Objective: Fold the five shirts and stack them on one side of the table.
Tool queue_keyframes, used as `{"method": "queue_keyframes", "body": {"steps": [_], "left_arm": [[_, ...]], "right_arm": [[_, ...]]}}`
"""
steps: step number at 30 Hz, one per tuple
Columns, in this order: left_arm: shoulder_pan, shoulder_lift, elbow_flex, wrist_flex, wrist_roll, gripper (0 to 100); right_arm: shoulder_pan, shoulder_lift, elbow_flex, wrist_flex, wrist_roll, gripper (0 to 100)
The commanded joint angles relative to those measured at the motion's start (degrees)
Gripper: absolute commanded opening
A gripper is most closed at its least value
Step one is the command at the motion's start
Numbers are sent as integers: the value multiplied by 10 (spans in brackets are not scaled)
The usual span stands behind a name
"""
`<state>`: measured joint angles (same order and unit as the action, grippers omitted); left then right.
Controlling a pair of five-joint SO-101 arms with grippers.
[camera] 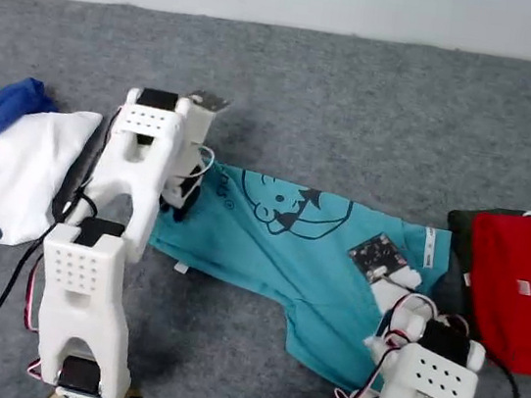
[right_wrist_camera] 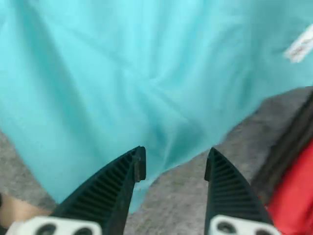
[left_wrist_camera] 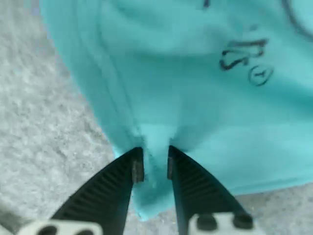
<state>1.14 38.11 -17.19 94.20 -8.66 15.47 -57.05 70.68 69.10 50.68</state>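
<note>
A teal shirt (camera: 278,250) with a dark animal print lies spread across the middle of the grey table. My left gripper (left_wrist_camera: 151,164) is shut on a raised fold of that teal shirt (left_wrist_camera: 195,88) near its hem; in the high view this gripper (camera: 182,203) sits at the shirt's left edge. Over the shirt's right part hangs my right gripper (right_wrist_camera: 175,166), open, with the teal cloth (right_wrist_camera: 122,83) beneath its fingers and nothing between them. In the high view the right gripper (camera: 393,279) is near the shirt's right sleeve.
A folded red shirt (camera: 516,284) lies on a dark garment (camera: 459,226) at the right edge. A white printed shirt (camera: 11,178) and a blue one (camera: 1,107) lie crumpled at the left. Bare grey carpet (camera: 377,106) stretches behind.
</note>
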Motion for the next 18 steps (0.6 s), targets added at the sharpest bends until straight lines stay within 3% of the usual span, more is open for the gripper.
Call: {"method": "queue_keyframes", "body": {"steps": [1, 8, 12, 18], "left_arm": [[-17, 9, 5, 2, -8, 97], [-90, 26, 5, 31, -59, 97], [-87, 25, 4, 55, -72, 96], [-40, 18, 5, 62, -71, 96]], "right_arm": [[7, -5, -46, -9, -13, 209], [4, -4, -47, -7, 7, 208], [4, -4, -45, 27, 47, 208], [5, -4, -45, 28, 49, 208]]}}
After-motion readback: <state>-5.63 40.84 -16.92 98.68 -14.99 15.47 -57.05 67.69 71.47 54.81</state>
